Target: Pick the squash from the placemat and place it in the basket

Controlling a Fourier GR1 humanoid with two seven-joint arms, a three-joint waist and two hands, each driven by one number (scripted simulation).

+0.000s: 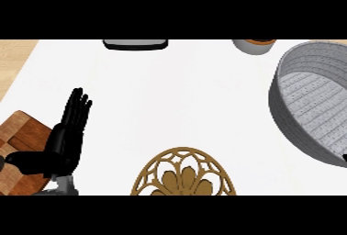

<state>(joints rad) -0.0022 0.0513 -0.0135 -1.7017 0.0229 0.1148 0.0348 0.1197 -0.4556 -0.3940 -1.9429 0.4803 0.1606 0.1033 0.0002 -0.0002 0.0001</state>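
The gold, lace-patterned placemat (183, 172) lies at the bottom centre of the white counter, cut off by the view's lower edge. No squash shows on it or anywhere else. The grey woven basket (288, 117) stands at the right, partly out of view, and the part of its inside that shows holds nothing. My left hand (68, 137) rests open at the lower left with its fingers pointing up, holding nothing. A tiny black sliver (344, 158) at the right edge beside the basket's rim is too small to identify.
A wooden cutting board (20, 137) lies under my left forearm at the lower left. A dark flat object (134, 44) sits at the counter's far edge. A grey cup with a brown inside (254, 46) stands at the top right.
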